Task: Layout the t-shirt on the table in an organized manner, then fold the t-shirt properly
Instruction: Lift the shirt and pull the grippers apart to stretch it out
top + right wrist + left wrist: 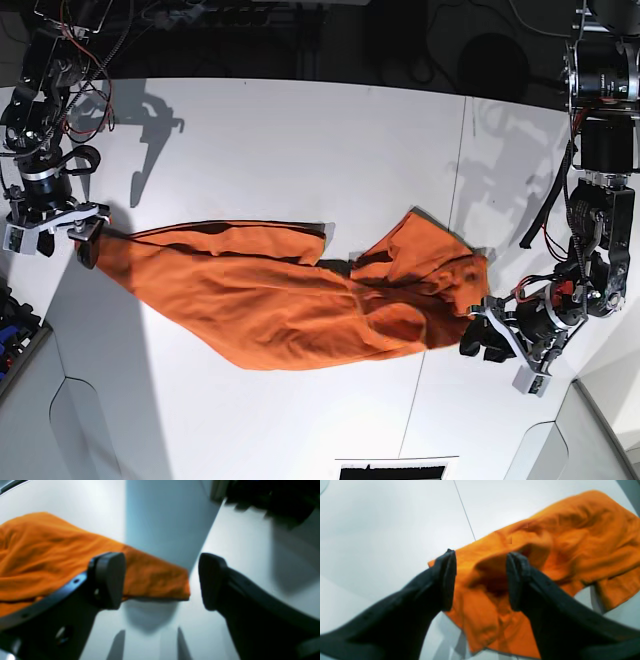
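Mostly white table — thin seam, dark far edge, orange t-shirt outstretched

The t-shirt lies stretched across the middle of the counter, running from one side of the base view to the other, bunched and rumpled toward that view's right. The right gripper sits at the shirt's end on that view's left, and the left gripper at the opposite end. A seam line crosses the counter, passing under the shirt near the left gripper.
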Controlling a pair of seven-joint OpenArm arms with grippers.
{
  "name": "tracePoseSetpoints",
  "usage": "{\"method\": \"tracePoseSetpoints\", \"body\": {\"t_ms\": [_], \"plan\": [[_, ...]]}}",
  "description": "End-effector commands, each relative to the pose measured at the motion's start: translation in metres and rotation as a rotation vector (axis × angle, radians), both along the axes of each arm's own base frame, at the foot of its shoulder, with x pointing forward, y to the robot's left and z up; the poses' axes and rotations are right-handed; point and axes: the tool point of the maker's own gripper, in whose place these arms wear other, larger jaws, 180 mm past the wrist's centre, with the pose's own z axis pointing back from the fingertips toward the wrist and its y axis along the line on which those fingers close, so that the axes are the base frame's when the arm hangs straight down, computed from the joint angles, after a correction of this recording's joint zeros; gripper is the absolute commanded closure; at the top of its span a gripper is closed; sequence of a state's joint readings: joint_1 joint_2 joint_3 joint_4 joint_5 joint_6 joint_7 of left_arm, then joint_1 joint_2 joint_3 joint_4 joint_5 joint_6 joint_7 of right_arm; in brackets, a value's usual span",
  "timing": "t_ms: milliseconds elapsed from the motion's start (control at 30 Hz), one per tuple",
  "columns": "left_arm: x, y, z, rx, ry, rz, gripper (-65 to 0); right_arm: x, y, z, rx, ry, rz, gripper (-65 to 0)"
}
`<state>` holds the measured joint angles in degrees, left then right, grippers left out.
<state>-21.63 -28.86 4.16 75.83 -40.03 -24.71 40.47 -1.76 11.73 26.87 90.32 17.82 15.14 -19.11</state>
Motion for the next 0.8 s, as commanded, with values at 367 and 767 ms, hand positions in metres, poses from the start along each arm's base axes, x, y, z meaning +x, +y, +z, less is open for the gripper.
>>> {"method": "tracePoseSetpoints", "body": {"t_ms": [367, 767], "plan": [[-0.039, -0.034, -0.023, -0.129, 0.077, -0.160, -34.0, 0.008, 0.103, 0.009, 0.248, -0.069, 0.299, -44.9], [-0.080, -0.066, -0.077, -0.159, 0.194, -0.180, -34.0, 0.002, 0.237, -0.039, -0.009, 0.084, 0.617, -44.9]]}}
